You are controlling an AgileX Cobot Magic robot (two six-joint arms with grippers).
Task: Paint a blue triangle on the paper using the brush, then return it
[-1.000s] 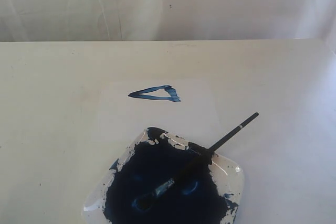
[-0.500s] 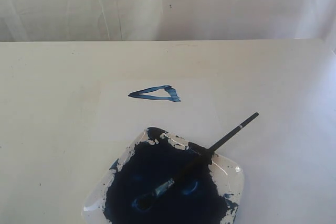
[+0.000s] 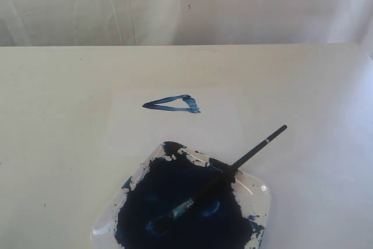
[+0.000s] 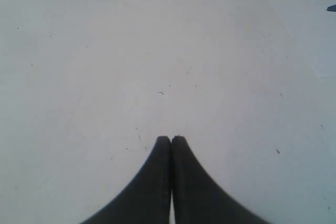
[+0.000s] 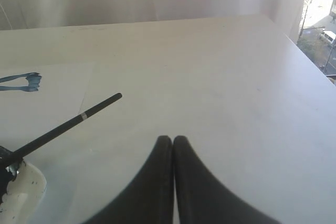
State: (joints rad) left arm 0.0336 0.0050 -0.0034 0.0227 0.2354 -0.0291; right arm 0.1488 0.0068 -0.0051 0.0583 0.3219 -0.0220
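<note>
The blue triangle (image 3: 172, 104) is a thin outline on the pale paper (image 3: 221, 121), pointed at its left end. The brush (image 3: 233, 167) lies across the clear paint tray (image 3: 261, 193), bristles in the dark blue paint pool (image 3: 180, 208), handle sticking out up and to the right. Neither gripper shows in the exterior view. In the right wrist view my right gripper (image 5: 172, 139) is shut on nothing, clear of the brush handle (image 5: 68, 124), with the triangle (image 5: 23, 82) at the frame's edge. My left gripper (image 4: 170, 139) is shut over bare tabletop.
The cream table (image 3: 58, 115) ends at a pale backdrop wall (image 3: 186, 4). In the right wrist view the table's far corner (image 5: 273, 22) and edge show near a bright window. A corner of the tray (image 5: 23, 184) is also in that view.
</note>
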